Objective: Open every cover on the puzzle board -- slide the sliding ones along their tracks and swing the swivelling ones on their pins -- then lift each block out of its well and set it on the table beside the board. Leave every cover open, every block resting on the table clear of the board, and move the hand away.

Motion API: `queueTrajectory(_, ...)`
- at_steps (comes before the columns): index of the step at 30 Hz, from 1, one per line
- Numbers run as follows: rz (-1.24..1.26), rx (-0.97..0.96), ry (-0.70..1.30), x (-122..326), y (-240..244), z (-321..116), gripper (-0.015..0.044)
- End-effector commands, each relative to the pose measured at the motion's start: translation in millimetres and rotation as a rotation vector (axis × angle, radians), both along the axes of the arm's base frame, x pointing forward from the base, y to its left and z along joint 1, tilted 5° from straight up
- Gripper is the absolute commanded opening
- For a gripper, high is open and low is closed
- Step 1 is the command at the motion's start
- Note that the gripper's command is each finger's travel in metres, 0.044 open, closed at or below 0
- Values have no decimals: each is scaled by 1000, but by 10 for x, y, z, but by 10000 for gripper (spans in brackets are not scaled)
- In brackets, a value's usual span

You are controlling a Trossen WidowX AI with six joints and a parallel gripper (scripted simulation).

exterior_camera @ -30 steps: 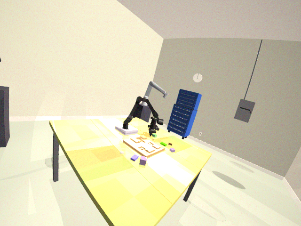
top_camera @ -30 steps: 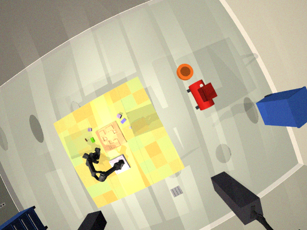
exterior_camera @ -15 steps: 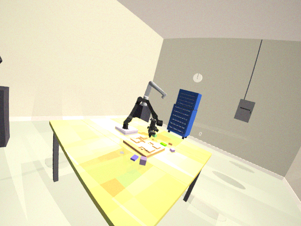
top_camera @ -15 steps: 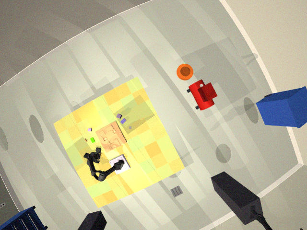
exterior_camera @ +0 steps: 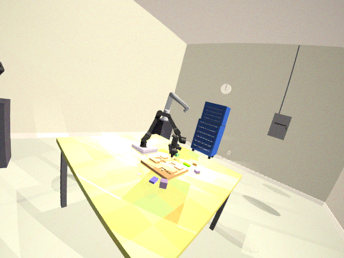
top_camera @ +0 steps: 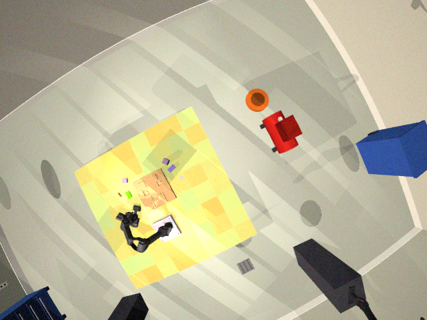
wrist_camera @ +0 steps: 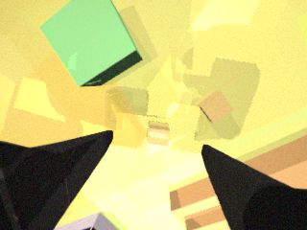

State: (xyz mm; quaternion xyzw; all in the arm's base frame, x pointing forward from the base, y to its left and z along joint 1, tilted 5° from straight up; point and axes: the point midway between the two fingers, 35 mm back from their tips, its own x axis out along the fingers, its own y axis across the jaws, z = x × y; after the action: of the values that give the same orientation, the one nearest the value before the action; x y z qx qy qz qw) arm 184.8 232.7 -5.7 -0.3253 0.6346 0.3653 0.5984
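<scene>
Across the worktop (top_camera: 220,193) (exterior_camera: 155,222) (wrist_camera: 29,62), the puzzle board (top_camera: 157,193) (exterior_camera: 168,174) (wrist_camera: 288,165) lies at four o'clock in the wrist view. The tool (top_camera: 135,221) (exterior_camera: 172,155) (wrist_camera: 156,141) gapes almost fully, gripping nothing. The green block (exterior_camera: 177,154) (wrist_camera: 91,43) sits at eleven, a tiny pinkish block (wrist_camera: 158,135) appearing between the fingertips. An off-centre descent could nudge it away or clip the board.

A pale cream wall (exterior_camera: 83,69) meets a grey-green wall (exterior_camera: 250,72), which carries a round white clock (exterior_camera: 226,88) and a grey electrical box (exterior_camera: 279,126) below a thin pipe (exterior_camera: 289,79). A tall blue tool cabinet (exterior_camera: 208,133) stands near that wall. Bright light and angular shadows cross the yellow patchwork table (top_camera: 220,220) (exterior_camera: 155,236) and pale floor (top_camera: 213,145) (exterior_camera: 30,191). An orange round bin (top_camera: 249,100) stands just beside a red machine (top_camera: 272,129).
</scene>
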Motion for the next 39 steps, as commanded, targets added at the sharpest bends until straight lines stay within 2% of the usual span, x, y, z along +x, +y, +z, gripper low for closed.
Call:
queueTrajectory(1,0,9,-6,32,24,143,440)
queueTrajectory(21,-3,10,-4,50,-13,702,440)
queueTrajectory(37,203,25,-27,652,-334,693,20)
queueTrajectory(39,237,26,-29,735,-393,691,0)
